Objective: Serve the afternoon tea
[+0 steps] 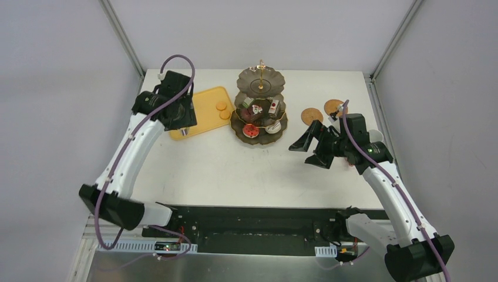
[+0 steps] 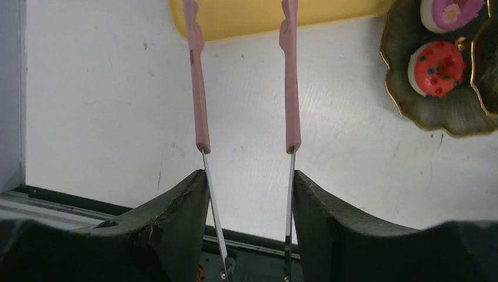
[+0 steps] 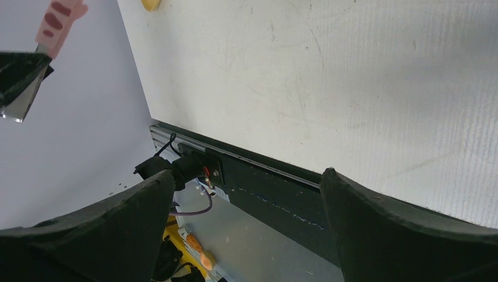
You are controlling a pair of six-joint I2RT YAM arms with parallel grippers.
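White table [image 1: 223, 176]: stand [image 1: 249, 82] at far-edge centre, orange cookies [image 1: 222, 106] on yellow tray [image 1: 202, 111] toward far-left corner. Left gripper [image 2: 249, 182] clamps pink tongs [image 2: 200, 106], right gripper [image 1: 311, 150] spread, empty. Risk: weak tong squeeze could drop a cookie mid-carry.

Wide bare lane for me on the worktop [image 1: 235, 170] across centre and bottom. Upper centre blocked by stand [image 1: 260, 111], yellow tray [image 1: 205, 108] just beside it upper left, coasters [image 1: 312, 115] upper right. My left pincer [image 2: 249, 182] pokes tongs [image 2: 199, 88] over the tray edge.
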